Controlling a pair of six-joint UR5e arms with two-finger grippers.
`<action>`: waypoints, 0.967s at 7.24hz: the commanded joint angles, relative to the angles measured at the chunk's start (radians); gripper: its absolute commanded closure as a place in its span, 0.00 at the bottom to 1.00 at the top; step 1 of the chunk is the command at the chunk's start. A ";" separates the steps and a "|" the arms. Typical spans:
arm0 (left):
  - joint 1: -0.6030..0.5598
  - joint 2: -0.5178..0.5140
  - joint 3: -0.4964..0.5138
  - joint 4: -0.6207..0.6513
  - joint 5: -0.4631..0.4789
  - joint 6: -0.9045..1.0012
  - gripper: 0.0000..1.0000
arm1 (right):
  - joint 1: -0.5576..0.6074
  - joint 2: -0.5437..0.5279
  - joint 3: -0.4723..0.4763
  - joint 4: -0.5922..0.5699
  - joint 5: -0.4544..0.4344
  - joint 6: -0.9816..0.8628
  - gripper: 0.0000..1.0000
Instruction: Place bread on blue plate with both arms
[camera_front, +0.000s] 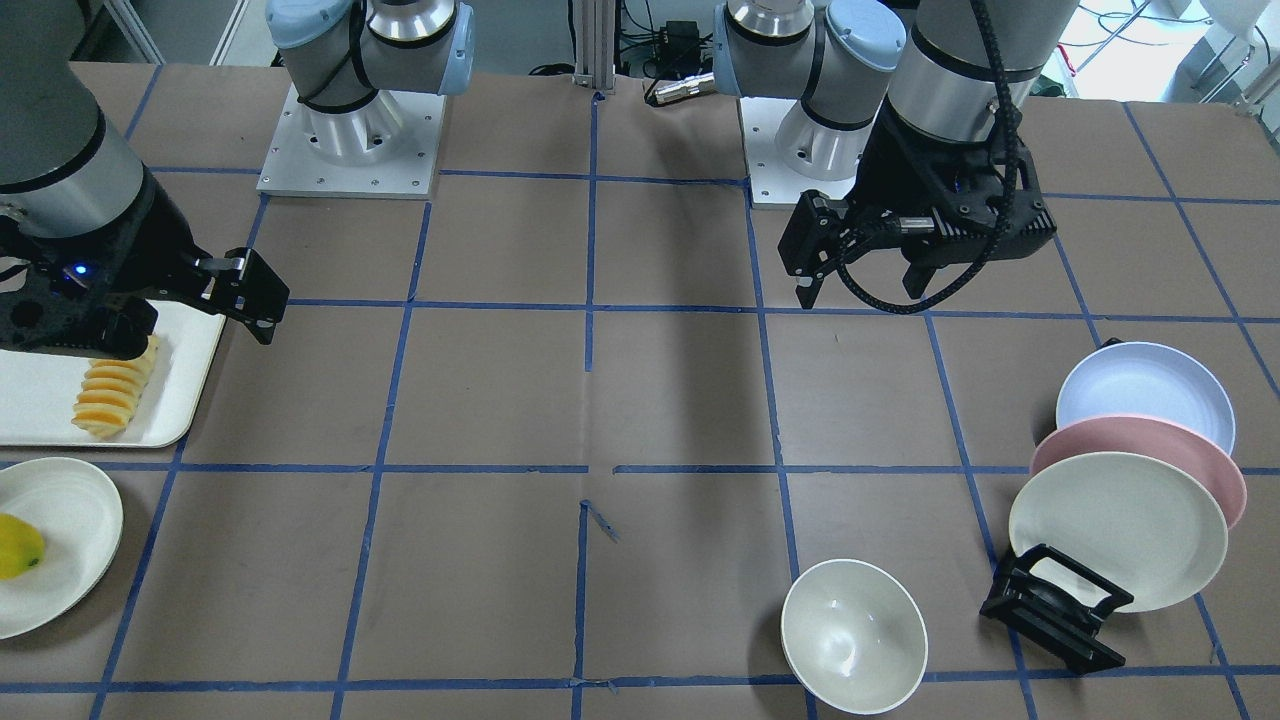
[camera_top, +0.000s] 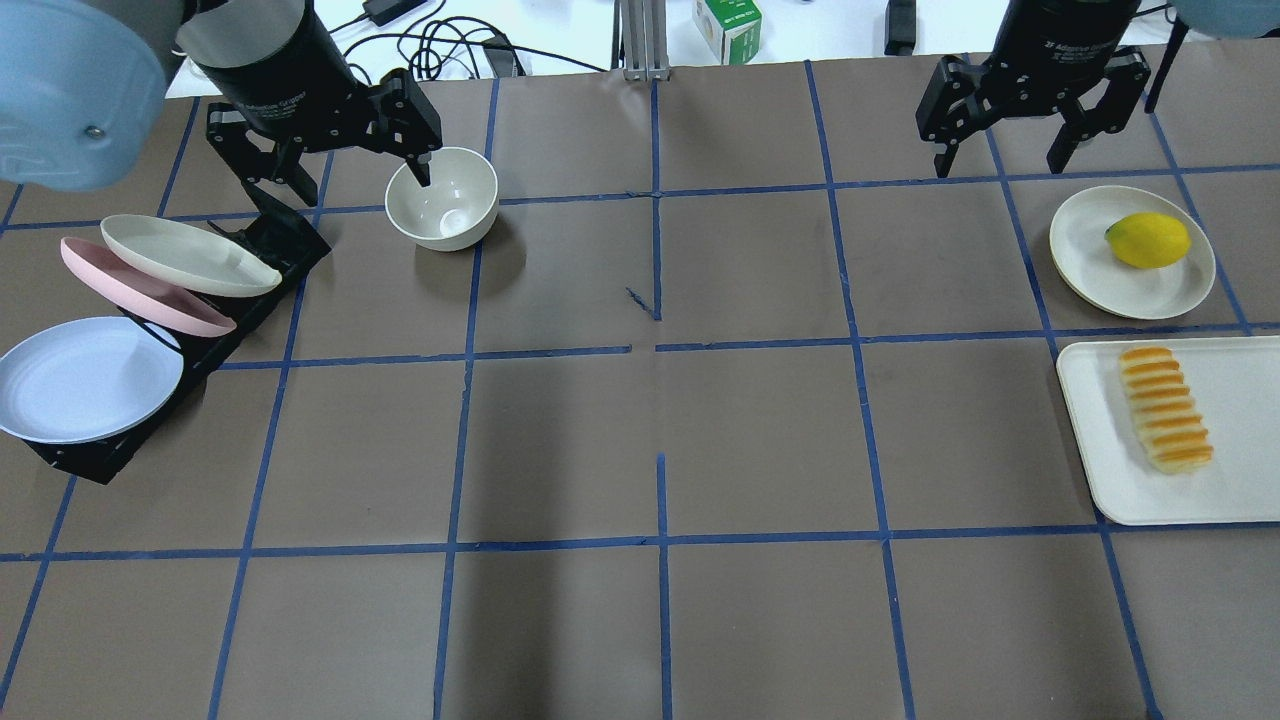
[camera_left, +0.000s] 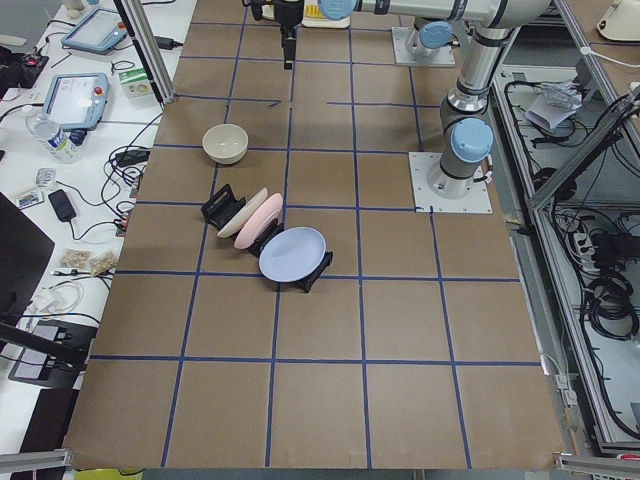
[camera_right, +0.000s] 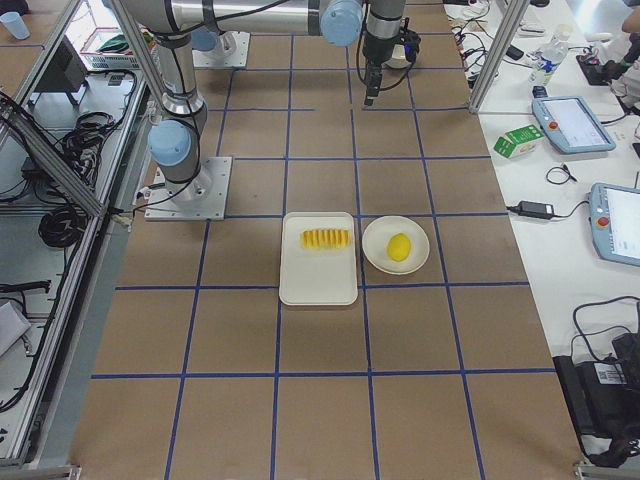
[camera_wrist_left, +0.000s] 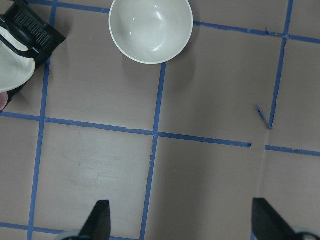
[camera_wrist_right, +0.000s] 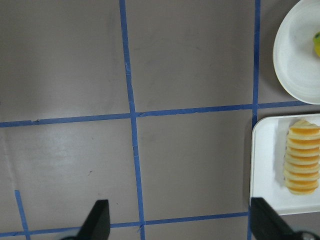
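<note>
The bread (camera_top: 1165, 408) lies on a white tray (camera_top: 1240, 480) at the table's right side; it also shows in the front view (camera_front: 115, 388) and the right wrist view (camera_wrist_right: 302, 162). The blue plate (camera_top: 85, 378) leans in a black rack (camera_top: 80, 455) at the left, nearest the robot; it also shows in the front view (camera_front: 1145, 390). My left gripper (camera_top: 340, 170) is open and empty, high above the table beside a cream bowl (camera_top: 443, 200). My right gripper (camera_top: 1000, 165) is open and empty, high up, far side of the tray.
A pink plate (camera_top: 130, 290) and a cream plate (camera_top: 185, 258) lean in the same rack behind the blue one. A yellow fruit (camera_top: 1148, 240) sits on a cream plate (camera_top: 1090, 250) next to the tray. Blue tape lines grid the brown table.
</note>
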 joint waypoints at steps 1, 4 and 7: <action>0.016 0.010 0.003 -0.001 0.011 0.031 0.00 | -0.051 -0.002 0.048 0.002 -0.025 -0.044 0.00; 0.207 0.027 0.005 -0.017 0.022 0.031 0.00 | -0.132 -0.065 0.200 -0.044 -0.067 -0.146 0.00; 0.280 0.071 0.009 -0.010 0.037 0.017 0.00 | -0.308 -0.063 0.295 -0.117 -0.062 -0.359 0.00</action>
